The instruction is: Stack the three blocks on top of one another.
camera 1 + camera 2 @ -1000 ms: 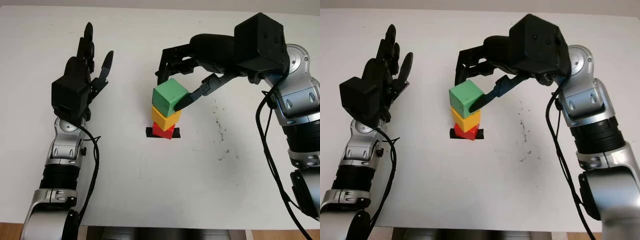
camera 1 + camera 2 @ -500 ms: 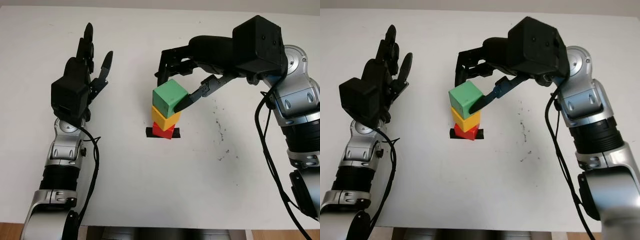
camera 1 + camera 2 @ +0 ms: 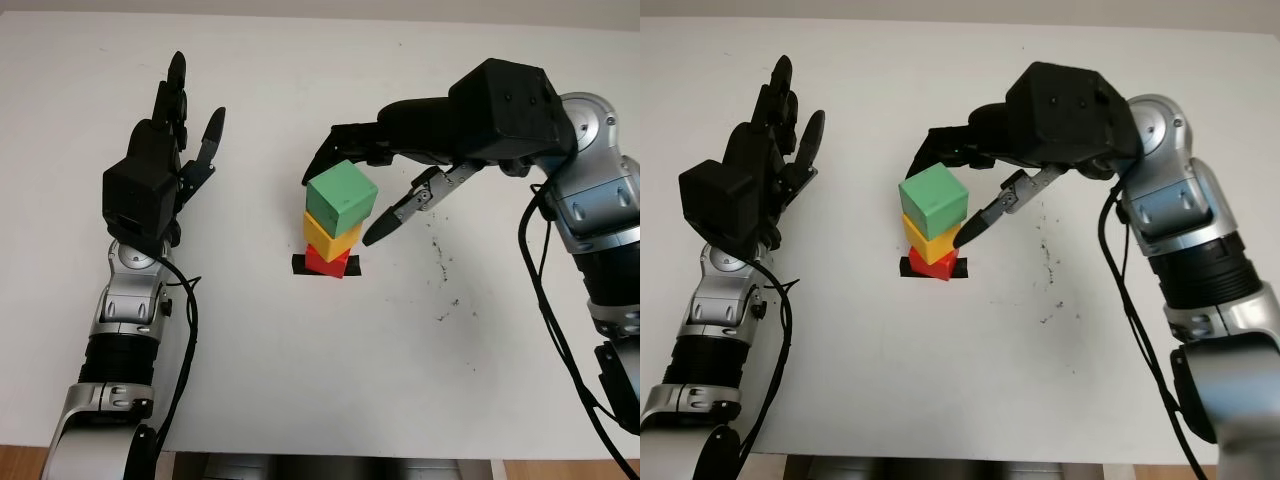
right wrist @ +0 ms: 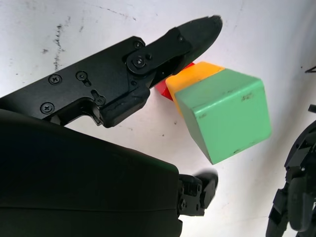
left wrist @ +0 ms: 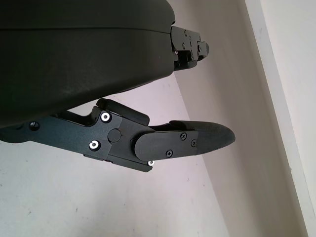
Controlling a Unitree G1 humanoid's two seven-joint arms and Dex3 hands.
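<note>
A green block (image 3: 341,197) tops a yellow block (image 3: 330,238), which sits on a red block (image 3: 322,262), making one slightly twisted stack at the table's middle. In the right wrist view the green block (image 4: 224,118) stands free, with the yellow block (image 4: 195,76) under it. My right hand (image 3: 345,203) is open around the stack's top. Its thumb (image 3: 400,208) hangs to the right of the stack, apart from it, and its other fingers (image 3: 325,160) reach behind the green block. My left hand (image 3: 175,130) is open and held up at the left, away from the blocks.
A strip of black tape (image 3: 298,265) marks the spot under the red block. Dark scuff marks (image 3: 438,250) dot the white table (image 3: 300,380) to the right of the stack. The table's front edge (image 3: 320,455) runs along the bottom.
My right thumb has come off the green block's side and swung out to the right. The green block stays on the yellow one. The left arm has not moved.
</note>
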